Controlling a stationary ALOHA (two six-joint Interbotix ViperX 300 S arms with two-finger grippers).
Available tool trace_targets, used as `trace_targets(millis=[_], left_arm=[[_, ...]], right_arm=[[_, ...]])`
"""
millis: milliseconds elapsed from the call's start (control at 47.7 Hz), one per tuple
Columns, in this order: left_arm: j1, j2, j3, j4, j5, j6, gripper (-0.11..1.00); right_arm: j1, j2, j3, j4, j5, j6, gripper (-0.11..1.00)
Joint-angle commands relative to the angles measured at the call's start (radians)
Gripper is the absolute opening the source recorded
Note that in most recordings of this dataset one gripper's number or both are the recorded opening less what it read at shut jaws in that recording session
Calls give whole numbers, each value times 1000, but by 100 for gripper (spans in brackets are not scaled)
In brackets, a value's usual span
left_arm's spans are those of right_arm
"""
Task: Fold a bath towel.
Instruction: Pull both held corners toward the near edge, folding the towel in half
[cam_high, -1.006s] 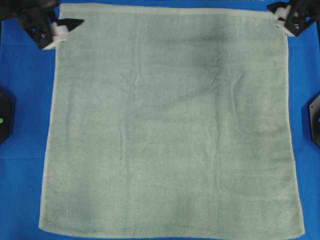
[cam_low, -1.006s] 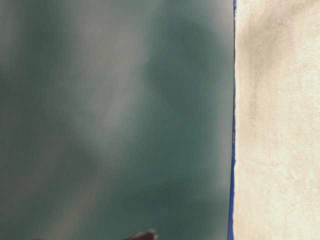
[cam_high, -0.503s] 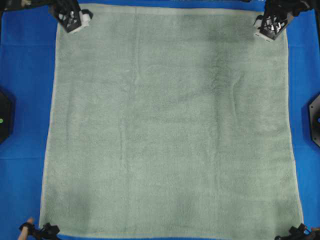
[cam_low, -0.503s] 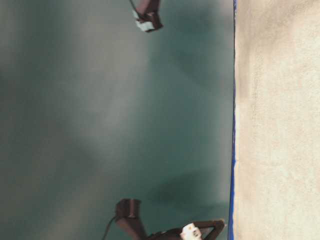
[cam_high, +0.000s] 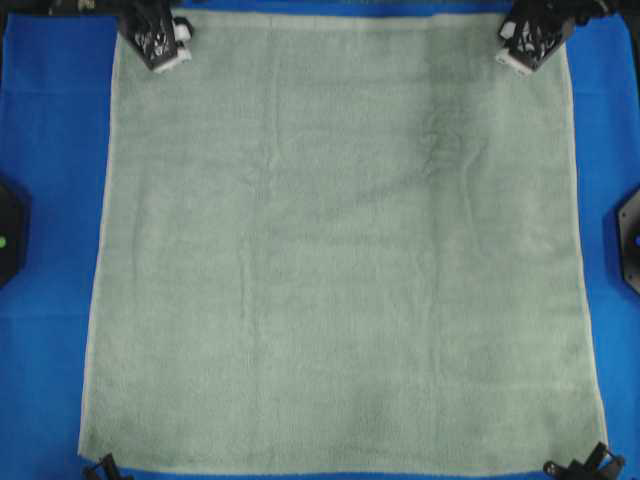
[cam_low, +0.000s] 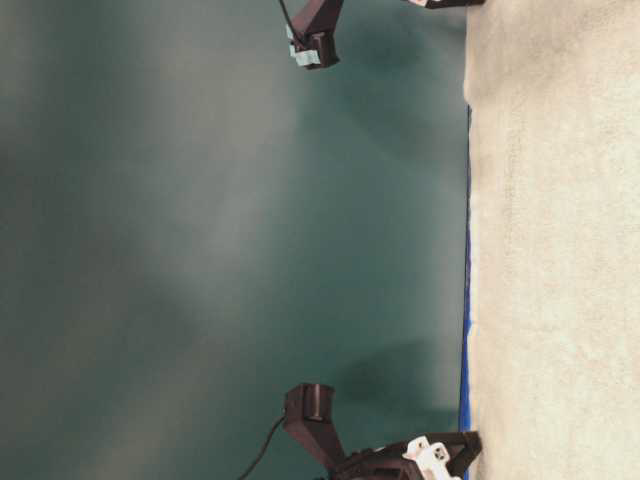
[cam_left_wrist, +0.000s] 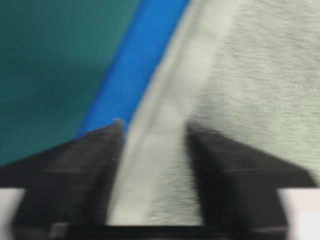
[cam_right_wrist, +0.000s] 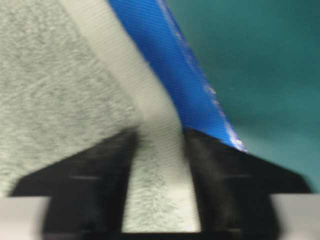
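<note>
Farthest from you, at the far edge in the overhead view, your left gripper (cam_high: 105, 468) and right gripper (cam_high: 585, 466) sit at the two far corners of the bath towel (cam_high: 340, 240). Your left wrist view shows the left gripper (cam_left_wrist: 152, 135) with its black fingers (cam_left_wrist: 85, 170) either side of the towel's flat hemmed border (cam_left_wrist: 165, 100), the cloth running up between them; the right wrist view shows the right gripper (cam_right_wrist: 159, 137) astride the same kind of hem (cam_right_wrist: 150, 100). Both pictures are blurred, so you cannot tell whether either pair of jaws is pressing the cloth or merely straddling it. On the near side of them the towel lies spread flat and square on the blue surface (cam_high: 50, 200), reaching nearly to its far edge.
</note>
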Motion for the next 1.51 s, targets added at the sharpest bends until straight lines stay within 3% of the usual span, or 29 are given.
trace_targets(millis=[0,84,126,314,566,671,796,880,1006,1111,1258,1320,1488], left_arm=[[-11,-11,8,-2,25,-2,34],[-11,-17,15,-2,32,-5,11],[-11,-20,18,-2,37,-6,3],[-21,-114,0,-2,103,-3,3],[-37,-348,-60,-5,296,-9,3],[-67,-410,-63,-6,365,-21,3],[-141,-477,-34,-6,437,-94,3],[-215,-512,12,-6,476,-167,3],[-356,-569,95,-41,518,-181,3],[-505,-621,167,-89,509,-245,3],[-712,-663,238,-92,491,-503,3],[-834,-680,256,-80,477,-626,3],[-1108,-681,268,-61,351,-874,3]], right_arm=[[-12,18,9,2,12,-3,29],[-5,12,17,5,32,-2,8],[-3,9,18,6,43,5,7],[5,-81,21,25,80,37,7],[32,-324,18,26,155,129,7],[84,-413,26,26,224,158,7],[173,-500,52,31,310,206,7],[268,-571,92,46,374,270,7],[426,-680,170,81,446,390,7],[617,-784,233,132,495,512,7],[914,-862,295,183,500,710,7],[1032,-861,304,184,494,810,7],[1338,-796,301,176,426,1081,7]])
